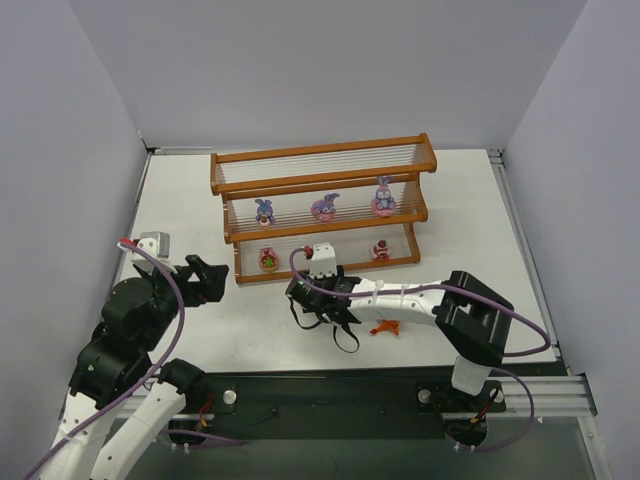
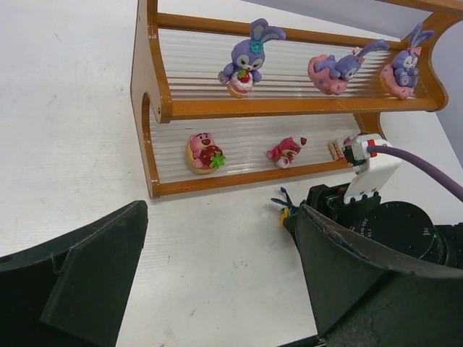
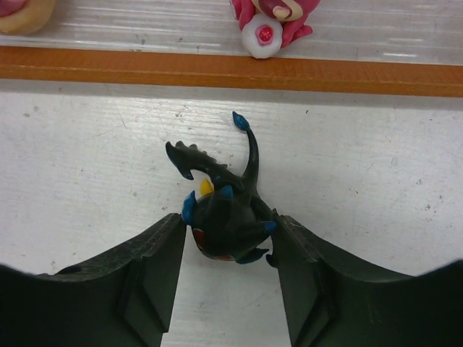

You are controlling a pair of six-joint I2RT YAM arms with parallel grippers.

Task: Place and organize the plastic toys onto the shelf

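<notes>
A matte white table (image 1: 180, 210), faintly scuffed, fills the floor of a booth closed on three sides by plain pale lavender walls (image 1: 80, 120). At the left, the left claw (image 2: 221, 217) hangs high over the table, its dull black plastic fingers (image 2: 87, 282) spread wide with nothing between them. Toward the middle stands the shelf (image 1: 320, 182), a stepped rack with a glossy orange-brown frame and tiers of thin pale rods. Its middle tier carries three glossy purple long-eared toys: the left one (image 1: 264, 211) upright, the middle one (image 1: 325, 207) sprawled over a pink ring, and the right one (image 1: 384, 197) seated on a pink base. The lowest tier holds three pink-red toys, one at the left (image 1: 268, 259), one in the middle and one at the right (image 1: 381, 250). On the table just in front of the shelf's bottom rail, the right claw (image 3: 228, 231) is clamped on the black winged toy (image 3: 224, 210), a finger against each flank. The toy is shiny black with blue tips, a yellow patch and a thin, upturned tail. A purple cable (image 2: 419, 170) runs from that wrist. Just right of that claw, the orange toy (image 1: 386, 327) lies on the table beside the arm, and a ribbed metal rail (image 1: 540, 395) edges the near side
</notes>
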